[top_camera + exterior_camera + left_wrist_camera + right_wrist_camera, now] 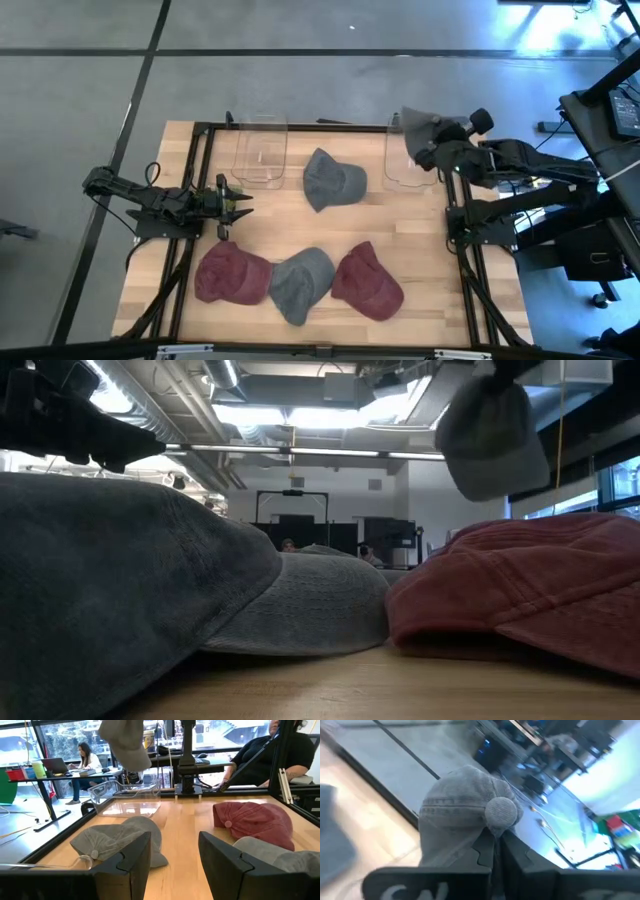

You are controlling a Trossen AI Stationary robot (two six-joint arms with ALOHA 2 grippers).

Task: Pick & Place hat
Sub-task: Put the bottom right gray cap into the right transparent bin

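My right gripper (424, 140) is shut on a grey cap (417, 124) and holds it in the air over the right clear bin (402, 168) at the far right of the table. The cap hangs high in the low view (492, 438) and shows far off in the left wrist view (127, 741). My left gripper (238, 203) waits open near the table's left edge, touching nothing. On the wood lie several more caps: a grey one (333, 180) in the middle, and a red one (232, 273), a grey one (300, 283) and a red one (367, 281) along the near side. My right gripper pinches the grey cap's crown (470, 832) between its two shut fingers (487, 851), right beside the top button (501, 812). The cap is lifted clear of the table and hangs from the fingers.
A second clear bin (261, 152) stands at the far edge, left of the middle grey cap. A black frame (198, 150) borders the table on both sides. People sit at desks in the room behind. Bare wood lies between the middle cap and the near row.
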